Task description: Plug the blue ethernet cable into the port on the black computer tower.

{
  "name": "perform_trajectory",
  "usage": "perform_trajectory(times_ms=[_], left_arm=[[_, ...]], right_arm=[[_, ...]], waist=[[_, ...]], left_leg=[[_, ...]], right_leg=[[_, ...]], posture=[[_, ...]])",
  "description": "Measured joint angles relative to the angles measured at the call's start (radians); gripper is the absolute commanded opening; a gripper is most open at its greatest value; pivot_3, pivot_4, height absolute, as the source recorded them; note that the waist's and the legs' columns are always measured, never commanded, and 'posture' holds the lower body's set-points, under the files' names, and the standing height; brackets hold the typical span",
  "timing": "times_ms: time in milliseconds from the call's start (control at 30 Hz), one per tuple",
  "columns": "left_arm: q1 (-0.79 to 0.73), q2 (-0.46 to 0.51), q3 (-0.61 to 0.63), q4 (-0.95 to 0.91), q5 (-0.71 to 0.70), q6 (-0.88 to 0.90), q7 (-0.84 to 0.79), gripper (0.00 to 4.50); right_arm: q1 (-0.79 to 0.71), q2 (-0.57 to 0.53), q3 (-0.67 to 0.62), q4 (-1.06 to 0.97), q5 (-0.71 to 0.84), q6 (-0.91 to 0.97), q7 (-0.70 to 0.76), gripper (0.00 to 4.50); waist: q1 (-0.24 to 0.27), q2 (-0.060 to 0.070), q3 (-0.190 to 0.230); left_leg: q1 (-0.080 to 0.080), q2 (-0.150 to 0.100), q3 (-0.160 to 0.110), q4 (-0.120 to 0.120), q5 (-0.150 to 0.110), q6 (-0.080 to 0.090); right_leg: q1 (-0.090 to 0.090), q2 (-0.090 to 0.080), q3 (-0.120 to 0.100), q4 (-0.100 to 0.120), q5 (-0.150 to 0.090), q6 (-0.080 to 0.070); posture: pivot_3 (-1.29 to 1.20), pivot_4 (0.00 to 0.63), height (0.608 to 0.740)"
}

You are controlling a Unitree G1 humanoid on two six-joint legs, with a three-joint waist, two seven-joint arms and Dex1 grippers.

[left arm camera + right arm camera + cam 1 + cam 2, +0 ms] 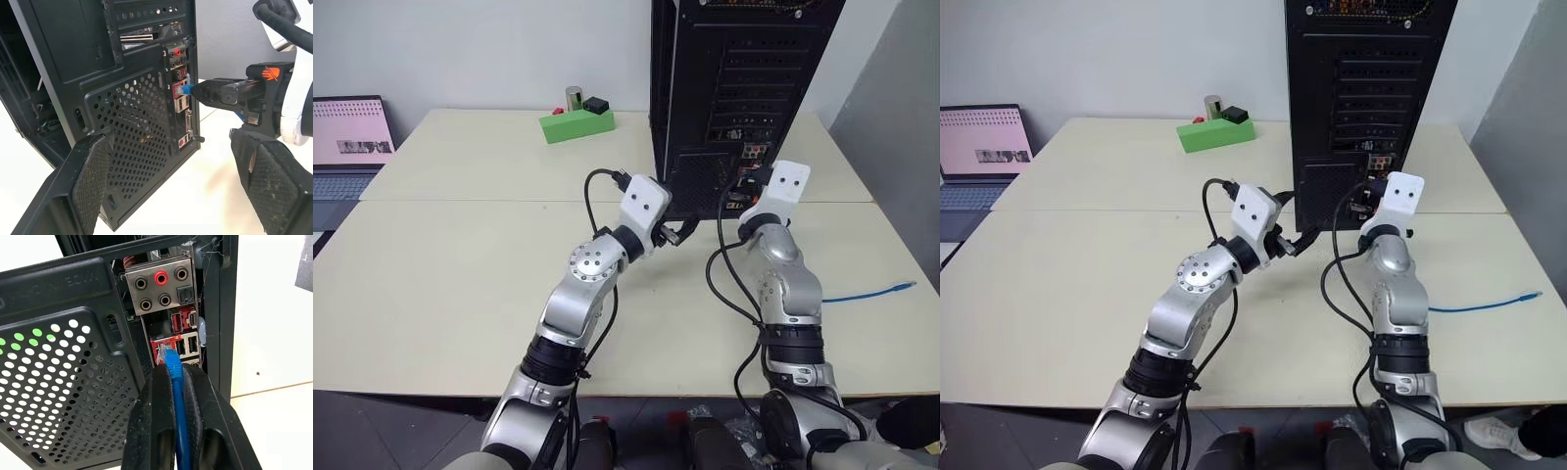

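The right gripper (177, 382) is clenched on the blue ethernet cable (177, 396), the cord running up between its two black fingers (151, 426) and its plug (165, 351) sitting at a port in the red block on the rear connector strip of the black computer tower (58, 333); whether the plug is fully seated cannot be told. From the left wrist view the same plug (182, 90) meets the strip from the side, at the tip of the right gripper. The left gripper (171, 191) is released, its two mesh-padded fingers (90, 181) spread wide and holding nothing, just in front of the tower's perforated vent grille (132, 132). One tower stands on the pale table (460, 274), and one blue cable is visible; its free length trails off across the table to the robot's right, ending in a second plug (903, 286) lying flat, well apart from the tower. Above the gripped plug the strip carries five round audio jacks (159, 289), one red and four dark. Raised lettering is stamped on the tower's rear panel but is too faint to read. An orange logo mark (267, 73) shows on the right gripper's body. Farther off, one green block (576, 124) with a small metal cylinder and a black piece on it lies at the table's back, and one open laptop (350, 137) with a pink screen sits at the far left.
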Motion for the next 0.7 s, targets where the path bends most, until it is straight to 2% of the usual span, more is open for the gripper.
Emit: perform_trajectory(times_ms=[700], left_arm=[[-0.002, 0.002, 0.025, 0.000, -0.010, 0.000, -0.022, 3.99]], right_arm=[[-0.029, 0.002, 0.023, 0.147, -0.041, -0.165, -0.022, 0.00]], waist=[[-0.010, 0.000, 0.000]], left_leg=[[0.000, 0.000, 0.000, 0.000, 0.000, 0.000]], right_leg=[[0.000, 0.000, 0.000, 0.000, 0.000, 0.000]], posture=[[0.00, 0.150, 0.740]])
